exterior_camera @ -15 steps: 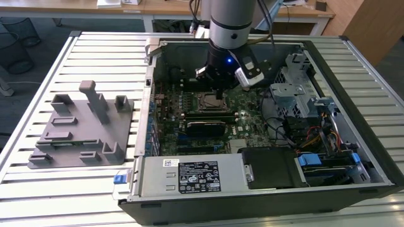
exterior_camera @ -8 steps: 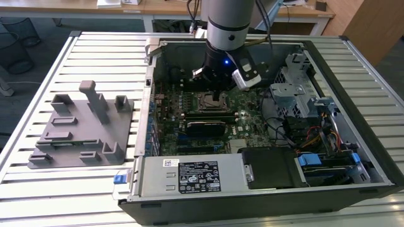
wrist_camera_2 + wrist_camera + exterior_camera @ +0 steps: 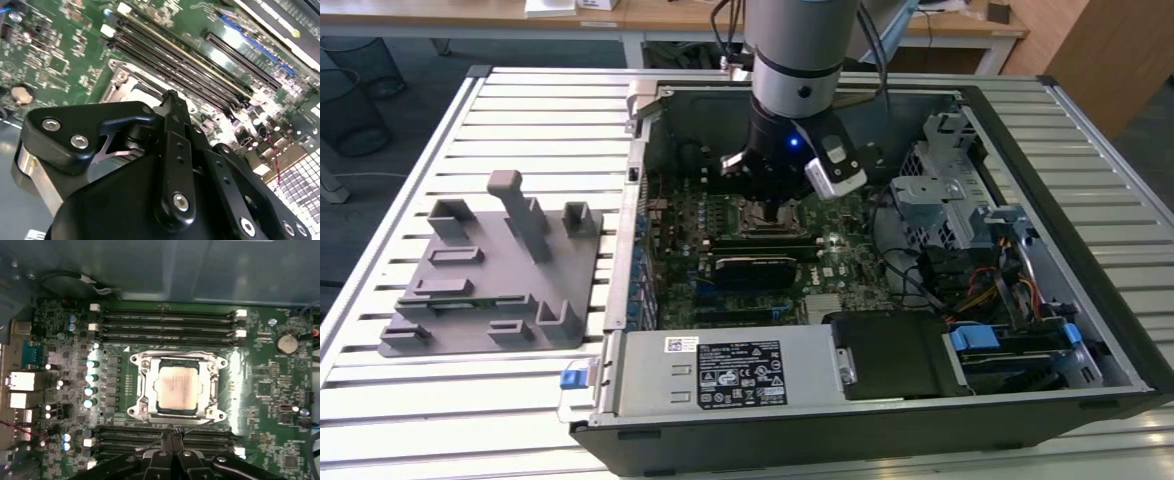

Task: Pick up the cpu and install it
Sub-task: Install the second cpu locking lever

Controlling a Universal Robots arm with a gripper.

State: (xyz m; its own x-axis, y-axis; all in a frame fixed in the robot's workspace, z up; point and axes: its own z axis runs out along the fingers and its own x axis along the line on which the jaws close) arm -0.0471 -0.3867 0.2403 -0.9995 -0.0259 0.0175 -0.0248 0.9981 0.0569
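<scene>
The cpu (image 3: 176, 387), a pale silvery square chip, lies flat inside the metal-framed socket (image 3: 137, 360) on the green motherboard. My gripper (image 3: 172, 432) hovers just off one edge of the socket, over the neighbouring memory slots, with its black fingers pressed together and nothing between them. In the second wrist view the gripper (image 3: 171, 97) has its tips above the socket frame (image 3: 120, 75). In the exterior view the gripper (image 3: 781, 205) hangs inside the open computer case, hiding part of the socket (image 3: 754, 222).
A grey plastic fixture tray (image 3: 494, 270) lies on the slatted table at the exterior view's left. The case walls (image 3: 640, 200) ring the board. A power supply (image 3: 720, 370) fills the near side, and drive cages (image 3: 947, 190) with cables stand on the right.
</scene>
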